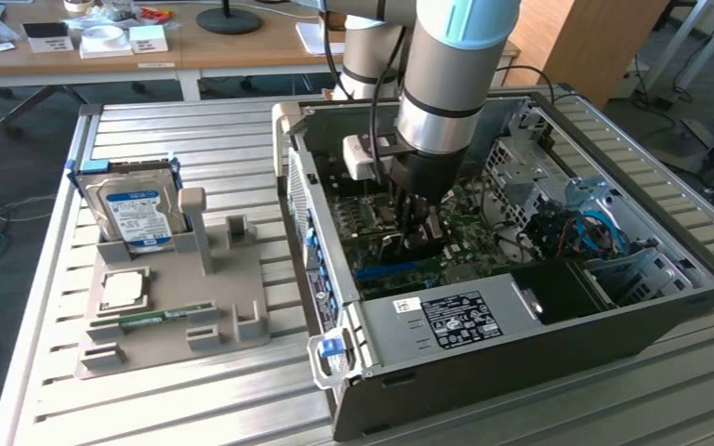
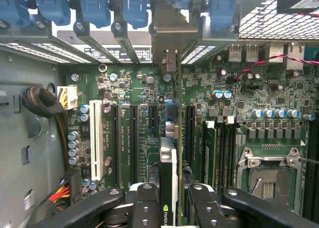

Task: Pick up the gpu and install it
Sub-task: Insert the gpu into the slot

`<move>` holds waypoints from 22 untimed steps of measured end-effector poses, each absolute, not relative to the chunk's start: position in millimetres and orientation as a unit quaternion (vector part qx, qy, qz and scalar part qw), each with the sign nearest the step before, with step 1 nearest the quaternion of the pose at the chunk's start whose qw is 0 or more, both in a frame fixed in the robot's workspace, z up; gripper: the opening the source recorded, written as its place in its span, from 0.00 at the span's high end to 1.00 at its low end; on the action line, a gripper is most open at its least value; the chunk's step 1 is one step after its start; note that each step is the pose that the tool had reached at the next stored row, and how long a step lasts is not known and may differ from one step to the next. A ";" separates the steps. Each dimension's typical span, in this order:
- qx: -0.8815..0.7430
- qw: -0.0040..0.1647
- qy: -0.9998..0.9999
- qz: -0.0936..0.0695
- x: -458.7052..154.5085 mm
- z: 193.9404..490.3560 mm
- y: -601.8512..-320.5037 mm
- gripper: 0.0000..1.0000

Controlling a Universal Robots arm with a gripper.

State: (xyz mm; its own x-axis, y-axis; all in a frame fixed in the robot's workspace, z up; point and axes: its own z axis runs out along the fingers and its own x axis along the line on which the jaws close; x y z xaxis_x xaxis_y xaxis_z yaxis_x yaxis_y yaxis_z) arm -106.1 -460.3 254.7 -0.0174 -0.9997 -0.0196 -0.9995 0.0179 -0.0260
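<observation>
The arm is lowered into the open case [image 1: 519, 325], which lies on its side on the slatted counter [image 1: 183, 130]. The claw [image 2: 172, 207] is clamped on the gpu [image 2: 168, 158]: the card is gripped on edge between the two black fingers [image 2: 144, 205], one on each face. The card is held upright over the motherboard [image 2: 139, 88], in line with the long black slots, with the white slot [image 2: 96, 148] well to one side and the CPU socket [image 2: 269, 180] to the other. Its grey bracket [image 2: 169, 38] is seen at the rear wall of the case, among the blue latches [image 2: 94, 6]. Whether the card's lower edge is seated in a slot cannot be told.

On the exterior view's left, a grey holder [image 1: 171, 316] is set on the counter beside the case. A hard drive [image 1: 134, 209] is stood upright in it, with a chip [image 1: 124, 290] laid flat and a memory stick [image 1: 152, 318] stood on its long edge nearer the camera.
</observation>
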 end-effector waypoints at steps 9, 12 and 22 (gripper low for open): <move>-0.698 0.016 0.716 -0.003 -106.1 252.7 -460.3 0.73; -0.698 0.016 0.716 -0.003 -106.1 252.7 -460.3 0.73; -0.694 0.013 0.720 0.000 -104.8 252.7 -460.3 0.73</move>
State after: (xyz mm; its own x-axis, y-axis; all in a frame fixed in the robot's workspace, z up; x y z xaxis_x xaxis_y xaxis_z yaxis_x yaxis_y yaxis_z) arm -104.8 -460.3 252.7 -0.0362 -0.9992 -0.0181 -0.9992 0.0366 -0.0185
